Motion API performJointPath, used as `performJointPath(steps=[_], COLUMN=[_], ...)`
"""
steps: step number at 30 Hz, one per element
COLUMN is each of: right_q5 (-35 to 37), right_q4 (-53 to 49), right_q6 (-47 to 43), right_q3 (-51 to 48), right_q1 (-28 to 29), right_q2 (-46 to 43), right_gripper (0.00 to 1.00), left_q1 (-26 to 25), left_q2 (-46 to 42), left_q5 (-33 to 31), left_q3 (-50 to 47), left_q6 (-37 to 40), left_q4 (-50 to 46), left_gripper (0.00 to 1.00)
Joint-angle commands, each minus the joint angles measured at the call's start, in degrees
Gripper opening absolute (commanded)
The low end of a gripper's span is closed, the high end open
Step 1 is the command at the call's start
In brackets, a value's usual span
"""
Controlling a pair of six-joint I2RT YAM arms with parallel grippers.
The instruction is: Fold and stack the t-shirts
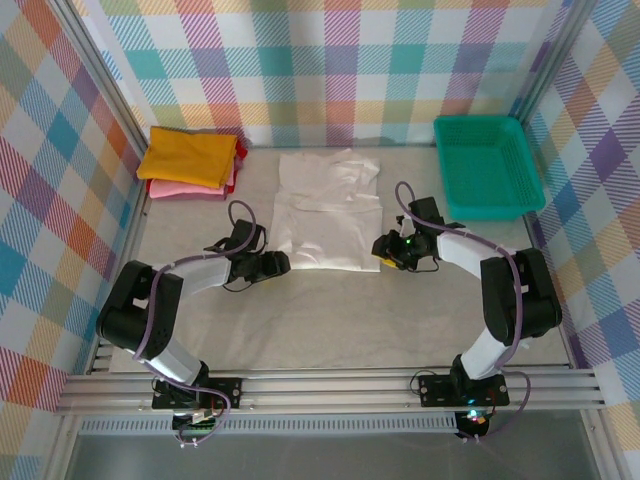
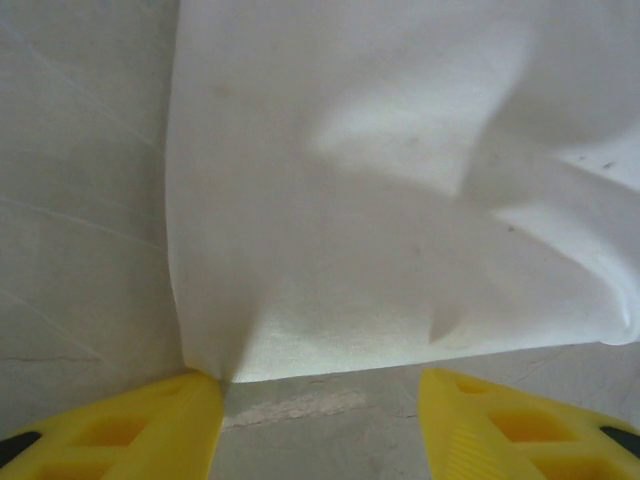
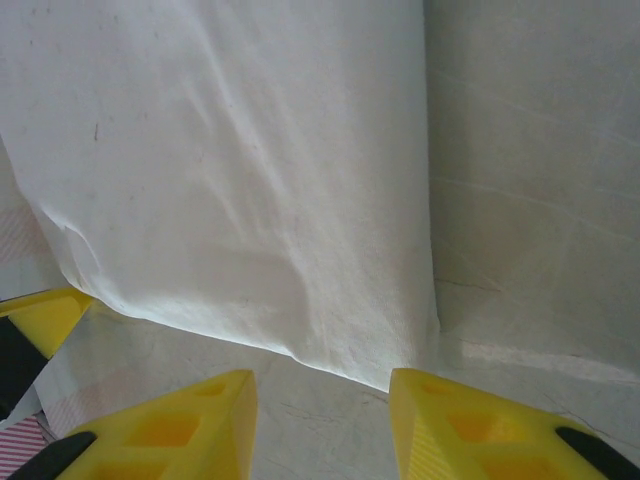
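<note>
Plaid-walled cell; grey cloth-covered table (image 1: 330,320).

Item 1: white t-shirt (image 1: 328,215), middle of the table, lying flat. Sides appear turned in, cloth wrinkled toward the far end, near hem straight.

Item 2: finished stack, far left corner. Mustard shirt (image 1: 190,153) on top, pink shirt (image 1: 180,188) beneath, a red edge showing at the right side.

Item 3: green basket (image 1: 487,165), far right, not part of the job.

Item 4: left gripper (image 1: 278,263), low at the near left corner of the hem. Jaws released, holding nothing; the corner lies just beside one finger.

Item 5: right gripper (image 1: 384,250), low at the near right corner. Jaws likewise spread and empty, with the corner just ahead of the gap.

Hazards, as judged:
- Closing too shallow could catch only the top layer, so the turned-in sides fall open on the lift.
- Closing too deep could pinch the table cover along with the hem and drag it.
- Uneven timing between the arms would skew the fold.
- The left corner sits off-centre and may slip out.
</note>
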Motion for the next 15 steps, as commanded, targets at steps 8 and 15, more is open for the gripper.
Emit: performJointPath(steps=[8,15], right_q5=[-1.95,-1.77], right_q4=[3.77,4.75], right_q6=[1.48,1.76], right_q3=[-2.74,-3.98], right_q1=[-0.02,0.07], right_q2=[-1.39,-1.55], right_gripper=[0.40,0.41], left_q1=[-0.28,-0.28], left_q2=[2.67,3.91], left_q5=[-6.22,-7.96], left_q3=[2.56,4.65], left_q6=[-0.52,0.25], left_q4=[-1.45,-1.01], left_gripper=[0.54,0.33])
